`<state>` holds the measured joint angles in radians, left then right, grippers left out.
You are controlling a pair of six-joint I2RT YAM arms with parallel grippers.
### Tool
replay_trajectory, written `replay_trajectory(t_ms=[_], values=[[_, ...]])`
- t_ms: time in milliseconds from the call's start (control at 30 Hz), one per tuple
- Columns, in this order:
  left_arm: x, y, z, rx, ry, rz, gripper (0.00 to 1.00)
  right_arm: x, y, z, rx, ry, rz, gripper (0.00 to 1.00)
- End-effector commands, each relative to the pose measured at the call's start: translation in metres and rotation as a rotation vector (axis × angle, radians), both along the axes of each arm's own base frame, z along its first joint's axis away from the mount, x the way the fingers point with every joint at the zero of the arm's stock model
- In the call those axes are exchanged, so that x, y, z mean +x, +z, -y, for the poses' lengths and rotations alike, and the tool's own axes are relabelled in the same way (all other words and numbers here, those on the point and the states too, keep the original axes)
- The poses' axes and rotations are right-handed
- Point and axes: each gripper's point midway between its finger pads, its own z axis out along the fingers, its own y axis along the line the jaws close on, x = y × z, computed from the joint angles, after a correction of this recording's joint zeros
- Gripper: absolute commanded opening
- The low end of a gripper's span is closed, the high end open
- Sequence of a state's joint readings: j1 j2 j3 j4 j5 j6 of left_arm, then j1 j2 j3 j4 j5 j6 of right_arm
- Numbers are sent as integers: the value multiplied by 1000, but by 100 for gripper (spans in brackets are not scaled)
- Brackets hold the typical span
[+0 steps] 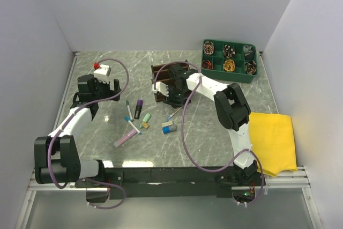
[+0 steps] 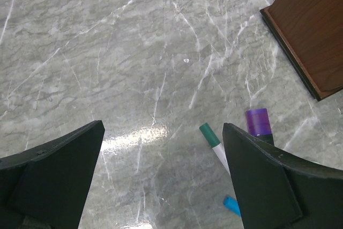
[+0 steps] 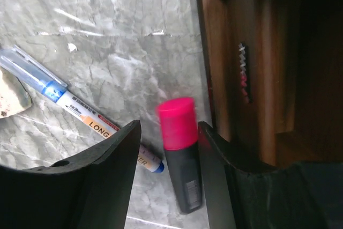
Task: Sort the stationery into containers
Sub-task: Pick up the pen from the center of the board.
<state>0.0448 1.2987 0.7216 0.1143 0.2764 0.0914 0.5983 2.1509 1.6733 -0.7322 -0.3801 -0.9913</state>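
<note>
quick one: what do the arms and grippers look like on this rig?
Both the left arm and right arm have white link shells with black joint housings. A loose purple cable loops along each. The left gripper and right gripper are black, with broad matte wedge-shaped fingers. No readable markings.

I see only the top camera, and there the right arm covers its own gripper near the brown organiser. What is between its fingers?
Observer: In the right wrist view, a highlighter with a pink cap and black body sits between the fingers of the right gripper. It is not gripped, because a gap shows on one side.
Operator: Is it inside the organiser?
Observer: No. It seems to lie on the marble table, beside the outer wall of the organiser.
Operator: And the left gripper?
Observer: The left gripper is wide open above the table. A teal-capped pen and a purple highlighter lie by one finger.
</note>
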Motion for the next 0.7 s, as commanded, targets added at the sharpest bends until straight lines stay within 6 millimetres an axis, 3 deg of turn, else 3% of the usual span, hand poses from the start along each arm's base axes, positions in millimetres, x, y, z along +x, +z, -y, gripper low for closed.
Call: replay_trajectory(t_ms=[0, 133, 267, 467, 533, 567, 667], values=[[0, 15, 2, -19, -9, 51, 99, 17, 9, -11, -3, -20, 61, 55], [-1, 15, 4, -24, -19, 54, 99, 18, 3, -13, -30, -26, 79, 51], [0, 17, 4, -22, -27, 55, 99, 10, -3, -10, -53, -22, 89, 40], [-1, 20, 3, -1, -31, 68, 99, -4, -23, 0, -149, -25, 129, 47], [-2, 18, 1, 9, -24, 59, 99, -12, -29, 1, -175, -21, 111, 46], [-4, 15, -1, 10, -19, 45, 99, -14, -31, 2, -179, -16, 99, 32], [-5, 14, -1, 19, -31, 34, 100, -20, -22, 0, -156, -1, 92, 17]])
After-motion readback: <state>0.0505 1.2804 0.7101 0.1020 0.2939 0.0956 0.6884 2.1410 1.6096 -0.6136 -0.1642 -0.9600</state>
